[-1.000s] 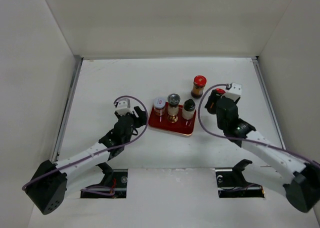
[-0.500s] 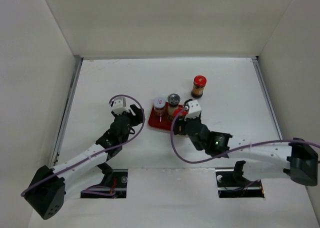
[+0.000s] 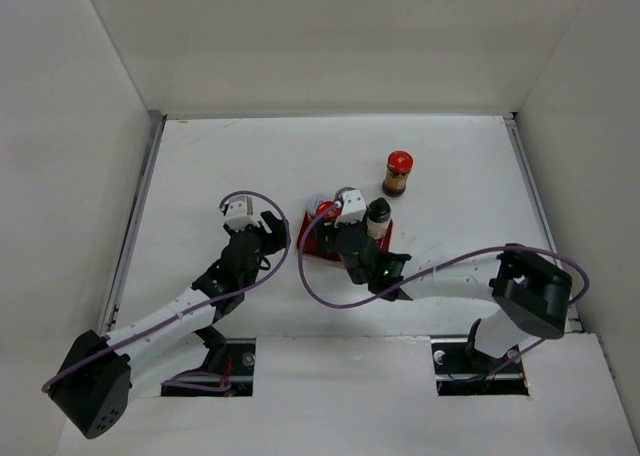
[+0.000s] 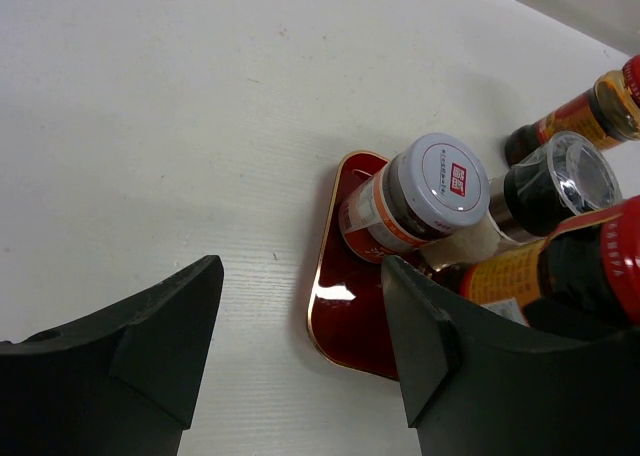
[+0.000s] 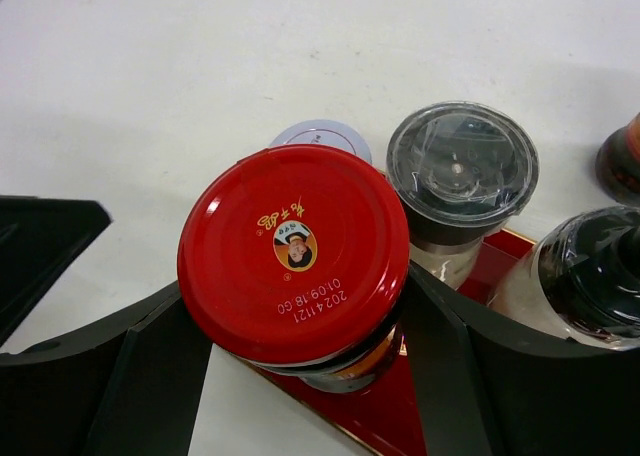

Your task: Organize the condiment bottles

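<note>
Right pincer (image 5: 300,351) carried red-capped bottle (image 5: 290,251) over tray (image 4: 350,311); cap reads 20241121.

Flat red tray (image 4: 345,311) with a gold rim on a white table (image 3: 200,166), white walls (image 3: 300,36) around.

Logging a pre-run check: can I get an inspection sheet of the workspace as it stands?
Surface: white table, with a red tray on it.
Job's things: grey-cap jar, clear-lid bottle and black-cap bottle stand on the tray. Loose red-cap bottle stands on the table beyond it. Held red-cap bottle is over the tray's edge; contact cannot be told.
Clutter: nothing seen.
Grippers: left gripper open, empty, beside the tray. Right gripper shut on the held red-cap bottle.
Cables: purple left cable and right cable loop at the wrists.
Surroundings: white walls on three sides.
</note>
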`<act>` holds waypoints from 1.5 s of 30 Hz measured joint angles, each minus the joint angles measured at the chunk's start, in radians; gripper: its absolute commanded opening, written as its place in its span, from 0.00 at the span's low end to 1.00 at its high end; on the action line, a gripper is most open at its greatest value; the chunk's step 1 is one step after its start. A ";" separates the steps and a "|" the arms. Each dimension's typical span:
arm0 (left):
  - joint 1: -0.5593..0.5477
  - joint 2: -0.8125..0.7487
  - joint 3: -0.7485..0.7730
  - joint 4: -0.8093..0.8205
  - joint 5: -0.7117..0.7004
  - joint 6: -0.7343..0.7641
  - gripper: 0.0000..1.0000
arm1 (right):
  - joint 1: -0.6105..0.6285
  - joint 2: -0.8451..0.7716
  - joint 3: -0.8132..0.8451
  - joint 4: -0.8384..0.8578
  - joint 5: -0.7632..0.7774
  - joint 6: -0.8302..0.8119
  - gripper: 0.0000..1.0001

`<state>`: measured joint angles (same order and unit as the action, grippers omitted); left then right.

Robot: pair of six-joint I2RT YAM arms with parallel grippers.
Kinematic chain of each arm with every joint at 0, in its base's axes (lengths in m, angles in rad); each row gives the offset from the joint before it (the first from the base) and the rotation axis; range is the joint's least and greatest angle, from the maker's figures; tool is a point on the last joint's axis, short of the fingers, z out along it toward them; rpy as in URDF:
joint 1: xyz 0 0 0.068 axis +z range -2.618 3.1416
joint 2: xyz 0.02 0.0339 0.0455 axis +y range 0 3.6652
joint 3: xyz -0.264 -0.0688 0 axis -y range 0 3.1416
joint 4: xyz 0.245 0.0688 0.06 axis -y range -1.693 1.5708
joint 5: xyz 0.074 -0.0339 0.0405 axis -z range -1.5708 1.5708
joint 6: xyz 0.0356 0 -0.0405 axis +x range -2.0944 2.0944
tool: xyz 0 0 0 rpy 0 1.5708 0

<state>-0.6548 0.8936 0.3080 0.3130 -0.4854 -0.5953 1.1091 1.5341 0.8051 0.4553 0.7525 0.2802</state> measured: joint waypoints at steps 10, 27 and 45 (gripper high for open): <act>-0.001 -0.002 -0.001 -0.003 0.001 0.000 0.63 | -0.002 0.160 0.000 0.151 0.074 -0.015 0.73; 0.002 -0.023 -0.016 -0.004 0.001 -0.005 0.68 | 0.035 -0.140 -0.003 0.119 0.130 0.009 1.00; 0.046 0.005 -0.016 -0.002 0.043 -0.003 0.76 | -0.664 0.081 0.341 -0.457 -0.268 0.005 1.00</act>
<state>-0.6086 0.8982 0.2924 0.3107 -0.4427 -0.5987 0.4450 1.6154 1.1458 -0.0021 0.4843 0.2855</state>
